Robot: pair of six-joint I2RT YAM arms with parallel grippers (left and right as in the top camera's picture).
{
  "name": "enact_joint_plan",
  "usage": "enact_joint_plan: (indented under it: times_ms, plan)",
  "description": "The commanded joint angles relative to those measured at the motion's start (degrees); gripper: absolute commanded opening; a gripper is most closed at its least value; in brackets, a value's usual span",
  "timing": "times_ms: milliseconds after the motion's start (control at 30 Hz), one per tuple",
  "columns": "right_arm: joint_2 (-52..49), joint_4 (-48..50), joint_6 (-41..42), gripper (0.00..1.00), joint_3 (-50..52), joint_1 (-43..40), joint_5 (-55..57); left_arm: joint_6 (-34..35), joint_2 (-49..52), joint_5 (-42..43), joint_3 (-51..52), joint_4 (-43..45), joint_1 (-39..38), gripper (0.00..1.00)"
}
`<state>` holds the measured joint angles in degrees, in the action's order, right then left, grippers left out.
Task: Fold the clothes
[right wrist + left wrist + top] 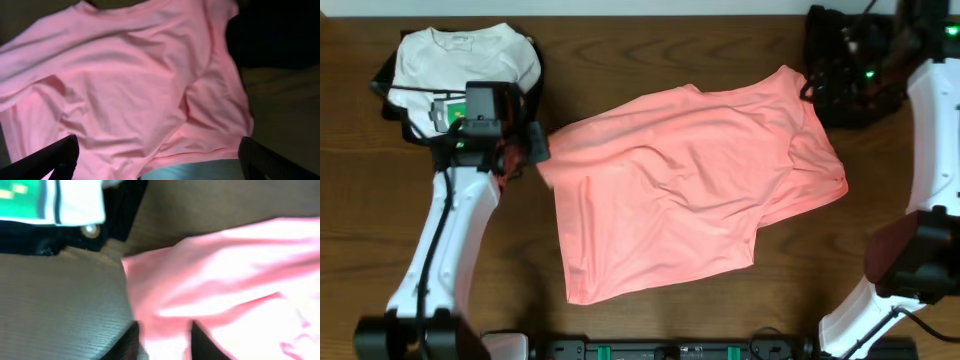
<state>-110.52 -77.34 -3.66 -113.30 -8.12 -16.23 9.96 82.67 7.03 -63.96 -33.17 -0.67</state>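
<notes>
- The salmon-pink T-shirt (690, 190) is laid rumpled across the middle of the table (650, 50).
- The left gripper (534, 146) is held above the shirt's left edge. Cloth lies well below its partly parted, empty fingers.
- The right gripper (160, 162) is held wide above the far right corner with nothing clasped, presumably for a fresh hold.
- A white T-shirt (470, 55) is kept far left, apart.
</notes>
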Motion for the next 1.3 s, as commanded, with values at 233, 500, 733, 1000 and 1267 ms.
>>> enact_joint_plan:
  times_ms: [233,500,733,1000,1267]
  plan:
    - [0.5,-1.5,-1.3,0.99,-0.3,1.4,-0.3,-0.7,-0.9,-1.0,-0.8,1.5,0.0,0.43]
    - [0.5,-1.5,-5.2,0.99,-0.3,2.3,-1.0,-0.7,1.3,-0.4,-0.8,3.8,0.0,0.43]
    - [0.5,-0.3,-6.8,0.99,-0.3,6.5,-0.6,1.9,13.8,-0.5,-0.8,11.7,0.7,0.43]
    - [0.5,-0.7,-6.7,0.99,-0.3,7.0,1.0,6.8,21.0,0.0,-0.8,12.7,5.2,0.43]
    - [0.5,-0.7,-6.7,0.99,-0.3,7.0,1.0,6.9,21.9,0.0,-0.8,13.0,5.7,0.45]
